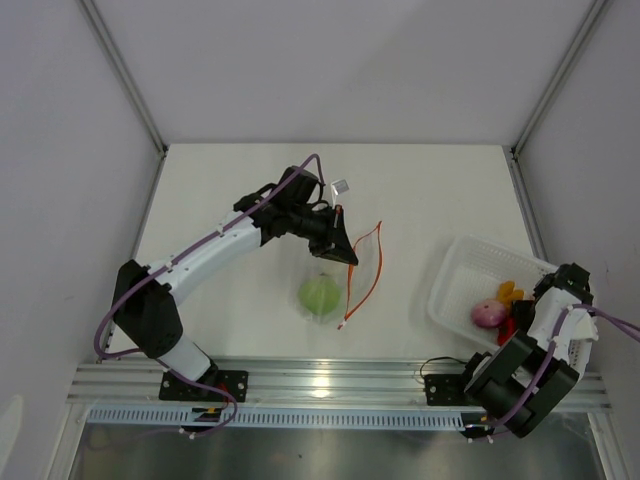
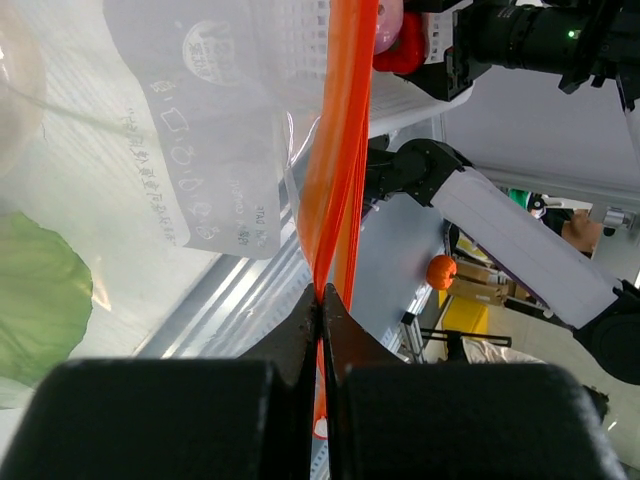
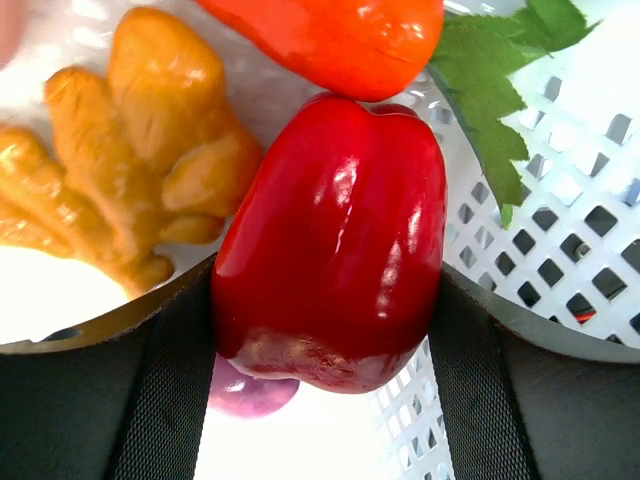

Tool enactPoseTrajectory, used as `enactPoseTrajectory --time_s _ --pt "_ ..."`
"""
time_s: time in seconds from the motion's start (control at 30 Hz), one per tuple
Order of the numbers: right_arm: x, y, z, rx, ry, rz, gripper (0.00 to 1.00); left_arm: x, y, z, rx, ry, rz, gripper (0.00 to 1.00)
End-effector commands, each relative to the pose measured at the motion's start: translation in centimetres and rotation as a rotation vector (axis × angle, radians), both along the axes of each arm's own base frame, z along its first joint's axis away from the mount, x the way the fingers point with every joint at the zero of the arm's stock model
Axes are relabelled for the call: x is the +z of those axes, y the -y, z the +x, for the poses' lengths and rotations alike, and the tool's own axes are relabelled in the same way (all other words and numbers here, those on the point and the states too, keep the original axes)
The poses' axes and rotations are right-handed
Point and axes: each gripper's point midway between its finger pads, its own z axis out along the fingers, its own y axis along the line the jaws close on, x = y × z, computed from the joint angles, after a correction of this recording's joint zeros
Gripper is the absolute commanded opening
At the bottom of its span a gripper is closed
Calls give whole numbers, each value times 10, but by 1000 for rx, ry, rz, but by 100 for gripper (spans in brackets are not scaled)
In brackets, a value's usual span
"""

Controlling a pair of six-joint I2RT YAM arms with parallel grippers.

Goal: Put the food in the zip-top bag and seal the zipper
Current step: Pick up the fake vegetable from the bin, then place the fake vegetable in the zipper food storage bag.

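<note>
- The table (image 1: pixel 250 180) is white, and we see both arms reaching out over it from its near edge.
- The basket (image 1: pixel 462 262) (white and perforated) lies all around the right gripper (image 3: pixel 325 320), whose fingers are down inside it among the toy foods.
- The zip-top bag (image 2: pixel 200 150) hangs just ahead of the left gripper (image 2: pixel 320 298). In the wrist view it spreads off to the gripper's left, clear and crinkly, with printed lettering on the film.
- The green round fruit (image 1: pixel 320 295) sits low and to the left of the left gripper's tips. We see it through the film, and it looks to be inside the bag.
- The red pepper (image 3: pixel 330 230) stands squarely between the right gripper's two fingers. Both pads (image 3: pixel 165 400) lie against its flanks, so we read the jaws as clamped on it at a wide spread.
- The orange-yellow lumpy piece (image 3: pixel 130 160) lies ahead and to the left of the right gripper, just beside the pepper.
- An orange-red piece (image 3: pixel 340 35) with green leaves lies straight ahead of the fingers, touching the pepper's top.
- The pink one (image 1: pixel 488 313) rests in the basket just left of the right gripper in the overhead view.
- The zipper (image 2: pixel 345 120) runs straight out from the left gripper's tips. The jaws are pressed together and pinch the red-orange strip.
</note>
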Motion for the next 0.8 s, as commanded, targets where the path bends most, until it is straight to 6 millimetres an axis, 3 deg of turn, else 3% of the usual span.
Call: enactPoseTrajectory --time_s 0.0,0.1,0.27,0.3,0.43,0.47,0.53,0.6,0.63,0.67,0.7,0.77 --pt "15 6 8 18 62 -71 23 16 1 -5 -24 43 -52 1" --pt "38 3 18 60 119 -100 0 17 3 -4 -25 45 -58 1" --pt "91 -11 40 209 204 -166 0 21 3 -2 -20 57 -60 1" --pt "110 -11 48 235 245 -199 0 21 3 -3 -22 56 -59 0" --pt "160 -48 82 466 450 -225 0 24 4 -1 -19 57 -64 1" --pt "174 -76 92 601 542 -197 0 28 6 1 -20 65 -72 1" --pt "201 -99 108 723 657 -207 0 31 6 1 -19 69 -74 1" --pt "211 -146 117 922 724 -124 0 31 6 2 -12 74 -73 0" --pt "223 -161 122 983 755 -111 0 31 6 3 -9 75 -75 1" --pt "222 -176 127 1064 738 -91 0 32 6 3 -10 74 -77 0" --pt "227 -209 123 1197 758 -62 0 32 7 3 -9 73 -77 1" --pt "243 -244 123 1350 819 -67 0 32 6 3 -6 72 -74 1"
